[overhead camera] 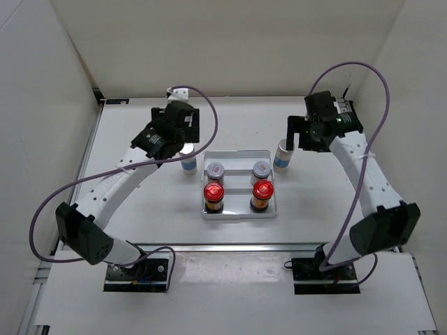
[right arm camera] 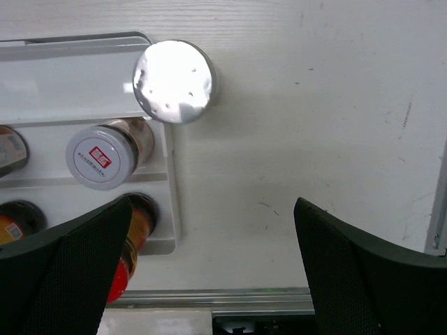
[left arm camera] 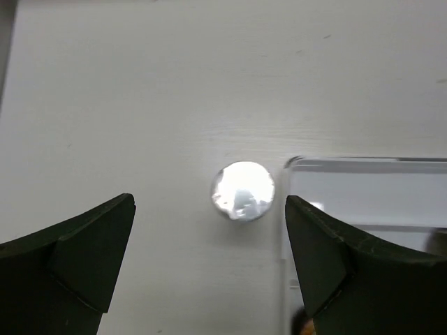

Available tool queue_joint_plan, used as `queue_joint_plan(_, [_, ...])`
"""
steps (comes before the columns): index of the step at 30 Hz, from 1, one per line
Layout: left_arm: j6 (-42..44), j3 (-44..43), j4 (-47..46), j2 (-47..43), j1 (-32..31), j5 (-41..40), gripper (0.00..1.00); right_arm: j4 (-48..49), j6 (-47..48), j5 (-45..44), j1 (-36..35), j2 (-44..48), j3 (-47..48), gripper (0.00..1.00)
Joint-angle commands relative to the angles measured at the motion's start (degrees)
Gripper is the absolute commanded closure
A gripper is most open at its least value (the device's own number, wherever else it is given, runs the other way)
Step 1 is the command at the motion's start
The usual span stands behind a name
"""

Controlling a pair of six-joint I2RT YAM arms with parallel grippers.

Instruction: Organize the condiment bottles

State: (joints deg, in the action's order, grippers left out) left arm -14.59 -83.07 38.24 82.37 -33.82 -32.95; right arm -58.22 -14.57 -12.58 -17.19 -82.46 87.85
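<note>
**Q:** What fills the scene, largest first?

**A:** A white table [overhead camera: 140, 139] with a white ridged tray [overhead camera: 239, 152] at its middle. The tray's far row is bare. Its middle row holds two grey-capped jars [overhead camera: 214, 169] [overhead camera: 261, 168] and its near row two red-capped jars [overhead camera: 214, 192] [overhead camera: 262, 190].

**Q:** Which bottles are outside the tray?

**A:** Two tall silver-capped ones with blue labels, both upright with the long axis vertical (each wrist camera looks straight down on a shiny round cap). The left tall bottle [left arm camera: 242, 190] stands just off the tray's far-left corner. The right tall bottle [right arm camera: 174, 80] stands just off its far-right corner.

**Q:** Where are the tools?

**A:** The left tool [left arm camera: 209, 202] hangs over the left tall bottle. Its fingers are spread wide and hold nothing, and the cap sits below the gap, closer to the finger on the tray side. The right tool [right arm camera: 213, 202] is also spread wide and empty. Its bottle lies ahead of the fingertips and off toward the tray, not yet between them.

**Q:** Which arm suits which bottle?

**A:** Each arm is nearer the bottle on its own side of the tray. My judgement is that both belong in the bare far row.

**Q:** Is there any readable writing?

**A:** One grey cap [right arm camera: 102, 157] carries a red mark on white, too small to read. The text on the blue labels can't be made out either.
</note>
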Motion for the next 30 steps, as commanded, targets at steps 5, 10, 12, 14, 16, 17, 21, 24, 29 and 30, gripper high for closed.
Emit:
queue_joint_plan(5, [0.63,14.94,-2.11,-4.75,6.66,-8.8,0.0,2.49,1.03,6.43,0.49,-10.7,8.64,0.0])
queue_joint_plan(10, [-1.41,20.22,-5.54,-8.01,7.9,-7.74,0.0,3.02,0.51,7.04,0.49,-17.38,10.85,0.0])
queue_joint_plan(12, [-0.53,22.33,-7.21,-9.33,7.9,-7.74,0.0,3.02,0.51,7.04,0.49,-20.01,11.46,0.0])
queue_joint_plan(14, [-0.53,23.47,-8.44,-9.85,7.9,-7.74,0.0,3.02,0.51,7.04,0.49,-21.6,11.46,0.0])
queue_joint_plan(16, [-0.53,24.88,-8.97,-10.39,7.9,-7.13,0.0,3.54,-0.02,7.04,0.49,-23.53,11.46,0.02])
queue_joint_plan(17, [-0.53,25.58,-8.97,-11.08,7.9,-6.52,0.0,3.55,-0.02,7.04,0.49,-24.06,11.98,0.03])
queue_joint_plan(21, [-0.53,26.73,-10.03,-12.14,7.9,-5.2,0.0,3.55,-0.55,7.04,0.49,-26.44,12.52,0.21])
queue_joint_plan(24, [-0.53,27.95,-11.43,-12.14,7.9,-3.8,0.0,3.55,-1.16,6.43,0.49,-25.66,13.04,0.39])
queue_joint_plan(29, [-1.14,27.96,-11.96,-11.53,7.9,-2.12,0.0,3.55,0.68,-3.05,-2.48,-20.83,16.37,0.65])
queue_joint_plan(30, [-1.14,27.96,-11.96,-11.53,7.9,-2.12,0.0,2.59,0.68,-4.63,-3.02,-20.82,17.43,0.72])
